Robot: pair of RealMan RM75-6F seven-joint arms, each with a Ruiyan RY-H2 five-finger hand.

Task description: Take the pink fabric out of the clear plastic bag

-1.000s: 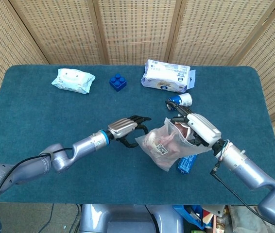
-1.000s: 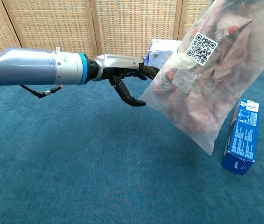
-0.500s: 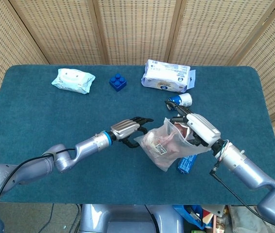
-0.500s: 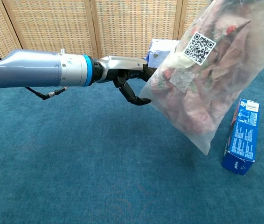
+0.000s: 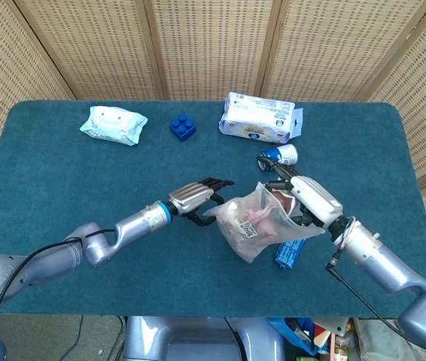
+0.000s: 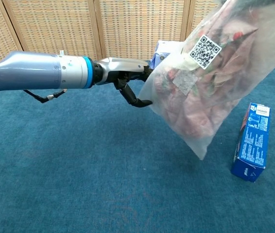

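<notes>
A clear plastic bag (image 5: pixel 252 224) with a QR label hangs tilted above the table, with the pink fabric (image 5: pixel 243 216) bunched inside it. My right hand (image 5: pixel 307 200) grips the bag's upper end from the right; the chest view does not show this hand. My left hand (image 5: pixel 199 198) reaches in from the left and pinches the bag's lower left edge between thumb and fingers. In the chest view the left hand (image 6: pixel 128 81) sits against the bag (image 6: pixel 210 82), and the pink fabric (image 6: pixel 196 104) fills its lower half.
A blue box (image 5: pixel 288 253) lies under the bag, to its right in the chest view (image 6: pixel 251 141). Along the far side lie a wipes pack (image 5: pixel 113 124), a blue brick (image 5: pixel 183 126), a white packet (image 5: pixel 260 119) and a small blue-and-white container (image 5: pixel 279 156).
My left hand has closed its thumb and fingers on the bag's edge. The bag's lower end has swung left towards it. The right hand has hardly moved.
</notes>
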